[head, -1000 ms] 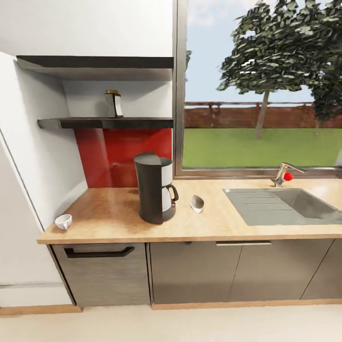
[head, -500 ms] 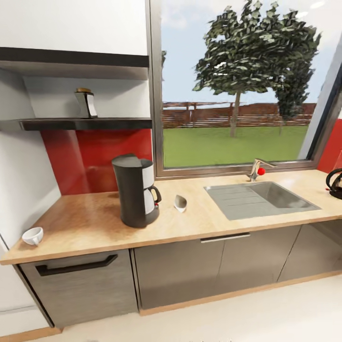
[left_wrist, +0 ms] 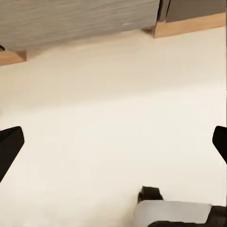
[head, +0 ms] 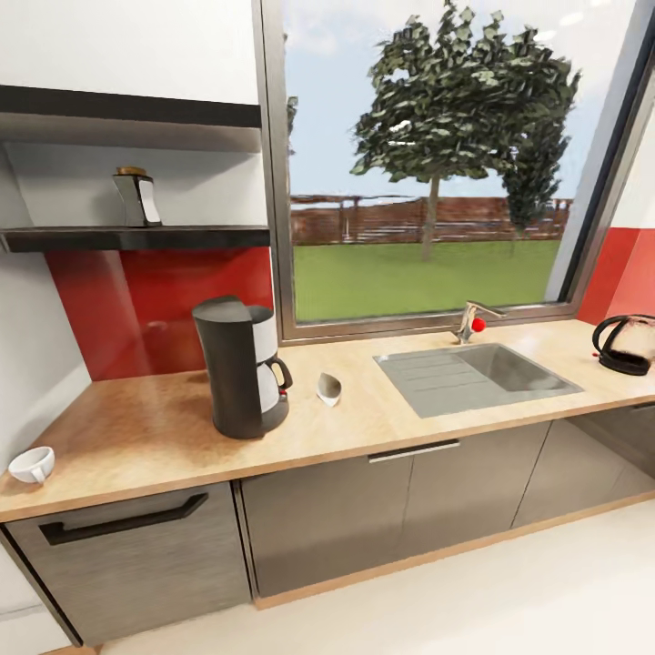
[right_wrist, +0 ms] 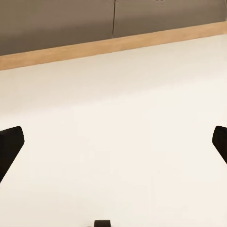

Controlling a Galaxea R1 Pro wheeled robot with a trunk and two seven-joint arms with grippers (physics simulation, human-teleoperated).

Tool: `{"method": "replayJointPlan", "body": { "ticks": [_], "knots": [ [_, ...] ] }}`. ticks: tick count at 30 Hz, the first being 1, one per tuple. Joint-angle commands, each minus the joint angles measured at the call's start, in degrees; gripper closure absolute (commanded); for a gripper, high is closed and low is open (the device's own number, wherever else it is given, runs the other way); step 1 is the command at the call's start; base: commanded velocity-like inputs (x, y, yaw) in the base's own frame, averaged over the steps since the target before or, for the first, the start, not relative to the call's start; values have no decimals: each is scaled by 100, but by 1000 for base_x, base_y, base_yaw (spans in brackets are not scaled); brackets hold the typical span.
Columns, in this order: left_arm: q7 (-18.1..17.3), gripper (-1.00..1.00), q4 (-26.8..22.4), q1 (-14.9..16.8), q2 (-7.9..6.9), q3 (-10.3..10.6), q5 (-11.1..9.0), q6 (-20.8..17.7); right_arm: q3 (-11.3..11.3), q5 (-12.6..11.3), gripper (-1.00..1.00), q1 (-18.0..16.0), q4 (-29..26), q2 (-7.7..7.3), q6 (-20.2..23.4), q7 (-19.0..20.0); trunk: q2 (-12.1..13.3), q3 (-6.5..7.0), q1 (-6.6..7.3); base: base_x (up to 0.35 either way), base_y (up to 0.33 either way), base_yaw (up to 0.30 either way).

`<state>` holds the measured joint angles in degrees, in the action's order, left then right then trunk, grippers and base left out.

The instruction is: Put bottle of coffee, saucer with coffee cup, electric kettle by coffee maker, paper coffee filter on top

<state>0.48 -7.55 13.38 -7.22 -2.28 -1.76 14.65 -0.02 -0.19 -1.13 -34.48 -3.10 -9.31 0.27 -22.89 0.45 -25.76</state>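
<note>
The tall matte-black coffee maker is seen upright on the long light-wood counter, with the white paper cone filter just to its right and the glass kettle far right. The tiny white cup sits at the near left edge, and the dark gold-lidded jar is up on the thin black wall shelf. Both the left claw and the right claw are held spread wide over the pale floor.

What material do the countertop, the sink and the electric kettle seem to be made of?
The countertop looks like light wood, with visible grain. The sink looks like brushed steel, grey with a dull sheen. The electric kettle seems clear glass with a black, probably plastic, base and handle.
</note>
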Motion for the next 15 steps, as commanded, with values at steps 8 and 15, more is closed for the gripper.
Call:
{"method": "replayJointPlan", "body": {
  "ticks": [8,15],
  "knots": [
    [28,-100,933,-263,-8,-18,-26,-684,11,-8,-100,-828,-1770,365,60,-61,-3,-1,-2,0,0,0],
    [39,-100,947,-456,-2,-18,-26,-791,7,-15,-100,-1830,-1827,429,774,-62,-3,-1,-2,0,0,0]
  ]
}}
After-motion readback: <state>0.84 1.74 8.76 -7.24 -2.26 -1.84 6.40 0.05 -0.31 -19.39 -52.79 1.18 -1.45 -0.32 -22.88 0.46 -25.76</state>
